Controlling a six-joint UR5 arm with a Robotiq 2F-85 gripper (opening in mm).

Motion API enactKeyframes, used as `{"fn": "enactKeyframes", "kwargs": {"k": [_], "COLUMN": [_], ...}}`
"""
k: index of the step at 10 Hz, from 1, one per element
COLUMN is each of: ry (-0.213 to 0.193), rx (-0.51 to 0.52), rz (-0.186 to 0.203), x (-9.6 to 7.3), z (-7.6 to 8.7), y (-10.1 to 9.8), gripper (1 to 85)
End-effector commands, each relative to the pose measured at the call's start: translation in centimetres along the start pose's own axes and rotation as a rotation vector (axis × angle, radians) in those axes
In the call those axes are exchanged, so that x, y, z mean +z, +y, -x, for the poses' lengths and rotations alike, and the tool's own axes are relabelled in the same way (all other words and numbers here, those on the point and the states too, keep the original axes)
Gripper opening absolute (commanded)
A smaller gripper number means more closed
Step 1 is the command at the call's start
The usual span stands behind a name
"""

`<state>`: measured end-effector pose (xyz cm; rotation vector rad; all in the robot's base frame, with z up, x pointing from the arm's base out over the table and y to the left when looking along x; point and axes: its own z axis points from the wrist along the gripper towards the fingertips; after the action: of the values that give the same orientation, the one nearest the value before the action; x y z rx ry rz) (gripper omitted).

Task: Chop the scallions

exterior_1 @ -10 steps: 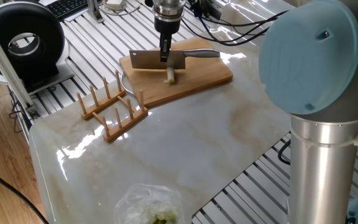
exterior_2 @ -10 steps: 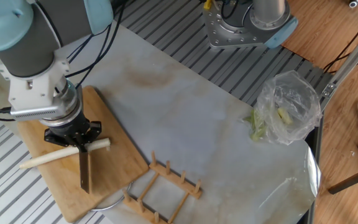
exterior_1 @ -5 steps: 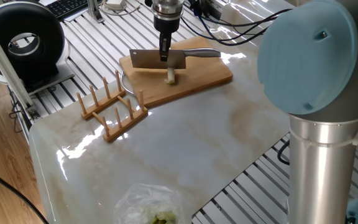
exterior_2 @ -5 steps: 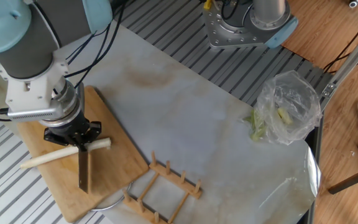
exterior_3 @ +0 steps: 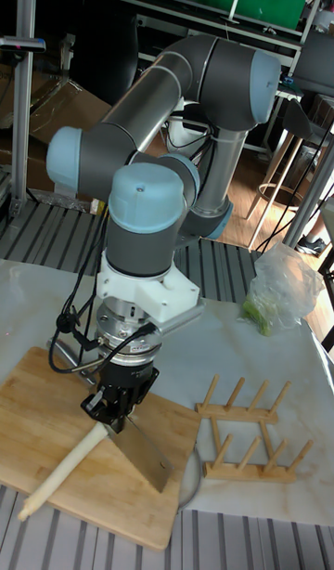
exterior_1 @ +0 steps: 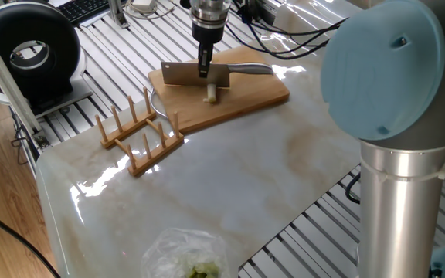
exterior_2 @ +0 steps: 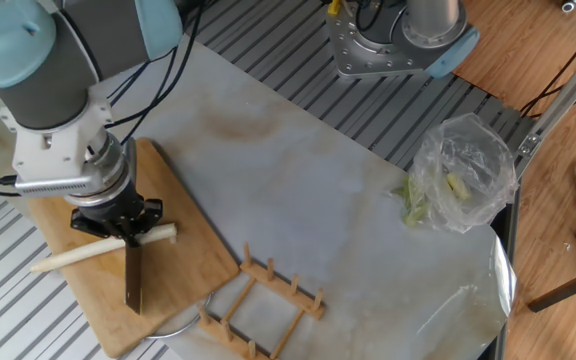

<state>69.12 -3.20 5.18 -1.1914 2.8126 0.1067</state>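
Note:
My gripper (exterior_1: 205,71) is shut on the spine of a steel cleaver (exterior_1: 184,75), whose blade stands edge-down across the scallions (exterior_1: 212,93) on a wooden cutting board (exterior_1: 246,99). In the other fixed view the gripper (exterior_2: 123,234) holds the cleaver (exterior_2: 133,280) over a long pale scallion stalk (exterior_2: 63,259); a short end sticks out on the right side of the blade. The tall fixed view shows the gripper (exterior_3: 116,412), the blade (exterior_3: 144,451) and the stalk (exterior_3: 57,479) lying diagonally on the board (exterior_3: 37,412). The contact between edge and stalk is hidden.
A wooden peg rack (exterior_1: 141,135) stands beside the board, close to the blade tip (exterior_2: 268,295). A clear plastic bag with green bits (exterior_2: 458,180) lies at the table's far corner. A second arm's base (exterior_2: 398,35) sits behind the table.
The gripper and cleaver have shifted only very slightly over the stalk. The scallion, board, rack and bag stay where they were.

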Motion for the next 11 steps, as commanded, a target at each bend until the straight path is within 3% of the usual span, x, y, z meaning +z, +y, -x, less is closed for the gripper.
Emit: {"fn": "enactKeyframes", "kwargs": {"k": [1,3,6,10,11], "ry": [0.007,0.041,0.011,0.036,0.043], "rx": [-0.054,-0.081,-0.048,-0.08,-0.062], "rz": [0.021,0.015,-0.011,0.04,0.035], "x": [-0.9,-1.4,0.6,-3.1,-3.3], "z": [-3.3,-5.3,-3.6,-4.8,-4.1], "y": [-1.2,-2.1,-1.3,-1.7,-1.5], "gripper": [1.3,1.3,1.3,1.3,1.3]}}
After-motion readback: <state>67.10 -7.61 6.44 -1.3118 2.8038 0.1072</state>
